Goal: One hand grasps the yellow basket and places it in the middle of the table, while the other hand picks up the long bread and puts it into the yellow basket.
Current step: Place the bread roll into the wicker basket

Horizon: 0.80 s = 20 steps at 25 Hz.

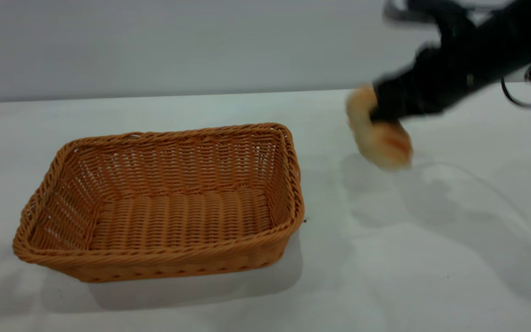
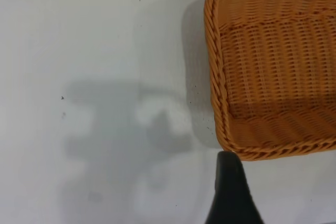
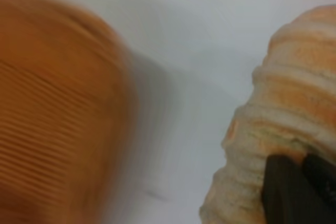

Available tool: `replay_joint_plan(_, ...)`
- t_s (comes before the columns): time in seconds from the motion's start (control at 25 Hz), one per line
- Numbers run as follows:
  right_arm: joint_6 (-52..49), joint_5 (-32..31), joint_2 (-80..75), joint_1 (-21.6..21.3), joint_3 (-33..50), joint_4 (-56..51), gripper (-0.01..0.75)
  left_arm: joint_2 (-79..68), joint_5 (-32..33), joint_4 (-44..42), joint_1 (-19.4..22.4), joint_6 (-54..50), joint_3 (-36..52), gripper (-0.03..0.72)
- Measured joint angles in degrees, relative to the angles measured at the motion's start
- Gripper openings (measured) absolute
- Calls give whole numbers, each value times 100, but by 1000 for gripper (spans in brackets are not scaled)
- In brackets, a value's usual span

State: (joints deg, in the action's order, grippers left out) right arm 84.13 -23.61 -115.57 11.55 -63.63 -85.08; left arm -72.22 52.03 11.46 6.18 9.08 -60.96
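The yellow basket (image 1: 159, 203) sits flat on the white table (image 1: 408, 276), toward the left side and close to the front edge. It has nothing in it.

The left gripper (image 2: 231, 192) hangs over the table just outside one corner of the basket, not touching it. Only one dark tip shows, so I cannot tell if it is open or closed.

Over by the back right part of the table, the right gripper (image 1: 378, 115) is up in the air, squeezing the long bread (image 1: 378, 133) tight near its middle. The bread hangs tilted, well clear of the table.

To do this step well, I think the arm should carry the bread across above the rim, line it up with the basket's long side, lower it near the woven floor, then let go.
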Motion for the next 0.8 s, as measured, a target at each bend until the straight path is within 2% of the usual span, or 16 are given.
replay_joint_plan(0.16,-11,-1157,225,189,-244,-457,22,0,-5,0,0,0,0,537)
replay_joint_plan(0.28,-18,-1561,213,599,-442,-524,22,0,-5,0,0,0,0,537)
replay_joint_plan(0.56,436,-1216,20,1572,-616,-539,26,0,-5,0,0,0,0,537)
replay_joint_plan(0.68,633,-985,-23,1771,-620,-573,55,0,15,0,0,0,0,537)
replay_joint_plan(0.8,698,-931,-44,1816,-620,-578,120,0,85,0,0,0,0,537)
